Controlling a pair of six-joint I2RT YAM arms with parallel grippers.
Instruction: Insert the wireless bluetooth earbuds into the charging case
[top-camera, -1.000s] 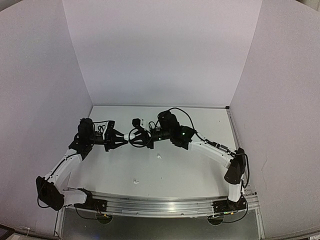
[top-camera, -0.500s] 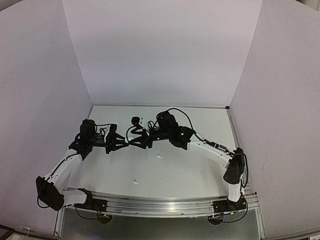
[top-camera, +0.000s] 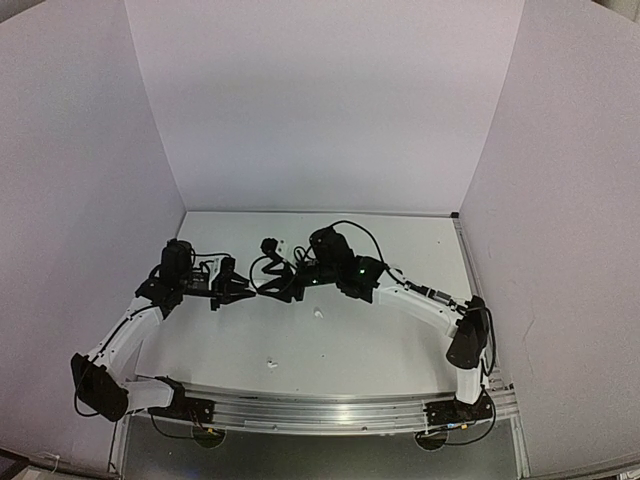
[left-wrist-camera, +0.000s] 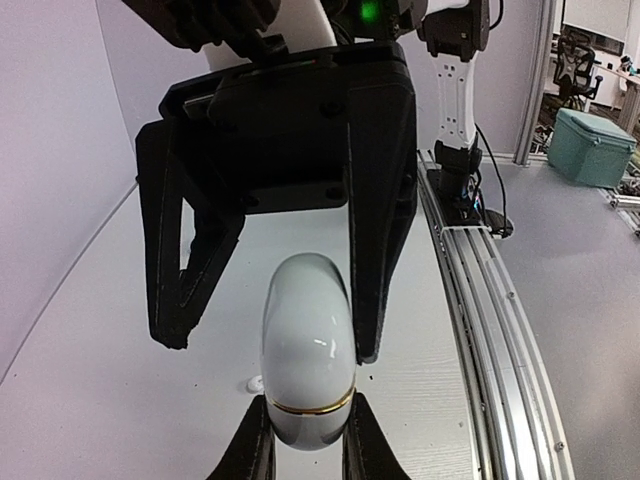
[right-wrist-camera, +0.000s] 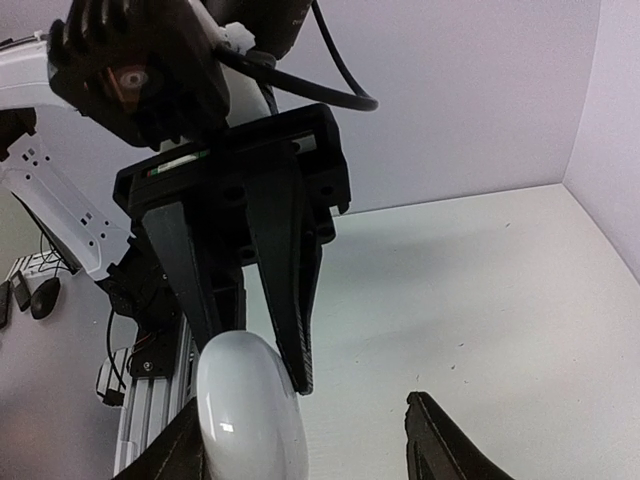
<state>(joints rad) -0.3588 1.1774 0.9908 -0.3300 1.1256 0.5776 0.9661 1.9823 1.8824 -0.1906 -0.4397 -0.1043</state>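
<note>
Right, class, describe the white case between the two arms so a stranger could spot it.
Over the white table, the left gripper is shut on the white case, with the open right gripper straddling its far end. It is the only glossy, pebble-shaped white thing there, ringed by a thin gold band, amid all-black grippers.

Soft overhead light, lilac cast, small glare spots on the white case (left-wrist-camera: 308, 340) in the left gripper (left-wrist-camera: 308, 452), faint soft shadows beyond it, overhead view bowed at edges
</note>
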